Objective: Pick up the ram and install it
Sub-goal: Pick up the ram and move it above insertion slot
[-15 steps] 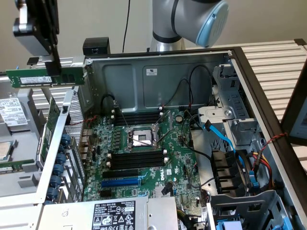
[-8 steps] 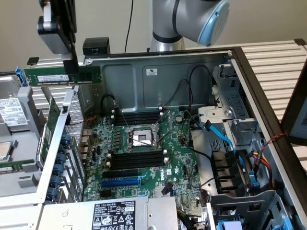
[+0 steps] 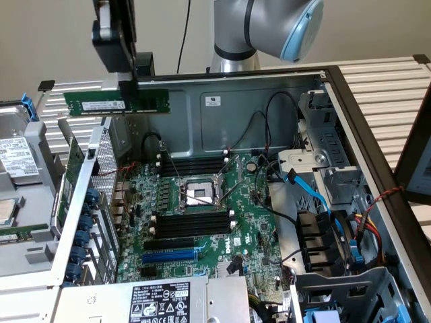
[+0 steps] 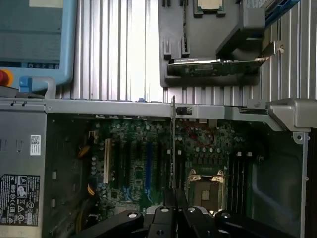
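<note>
The gripper (image 3: 132, 82) clamps the ram (image 3: 116, 103) by its upper edge; the ram hangs level above the case (image 3: 269, 101). Open air lies under its lower edge.

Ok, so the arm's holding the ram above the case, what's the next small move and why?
Probably carry the ram across toward the black slots beside the CPU socket, staying high. The gripper is shut on it, and it hangs level to the exterior view's left of those slots, so lowering now would likely miss.
</note>
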`<state>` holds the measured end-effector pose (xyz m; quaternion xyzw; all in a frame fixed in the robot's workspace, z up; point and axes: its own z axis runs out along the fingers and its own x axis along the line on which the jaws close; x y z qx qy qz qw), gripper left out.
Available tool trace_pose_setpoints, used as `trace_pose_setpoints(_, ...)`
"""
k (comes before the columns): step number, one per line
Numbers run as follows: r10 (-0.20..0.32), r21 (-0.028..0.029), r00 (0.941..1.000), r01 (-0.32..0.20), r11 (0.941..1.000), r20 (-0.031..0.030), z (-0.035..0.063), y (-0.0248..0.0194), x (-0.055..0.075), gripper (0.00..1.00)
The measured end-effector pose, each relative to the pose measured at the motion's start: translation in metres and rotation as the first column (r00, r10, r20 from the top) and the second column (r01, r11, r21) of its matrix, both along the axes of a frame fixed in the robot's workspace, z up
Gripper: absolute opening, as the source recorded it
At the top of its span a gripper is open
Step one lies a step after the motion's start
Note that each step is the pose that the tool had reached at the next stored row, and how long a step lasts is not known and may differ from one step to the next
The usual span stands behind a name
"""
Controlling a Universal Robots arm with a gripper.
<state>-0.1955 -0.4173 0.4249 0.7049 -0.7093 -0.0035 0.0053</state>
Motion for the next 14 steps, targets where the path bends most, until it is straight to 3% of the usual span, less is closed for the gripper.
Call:
trace_pose_setpoints(1,0.0,0.0001,1.0,0.0,1.0,-0.0001,-0.0012,0.0021,0.004,0.12)
trace_pose_setpoints(7,0.0,0.0,1.0,0.0,1.0,0.0035,-0.0055,0.0245,0.016,0.12)
trace_pose_setpoints(14,0.0,-0.0096,0.9999,0.0,1.0,0.0163,-0.0108,0.0274,0.046,0.12)
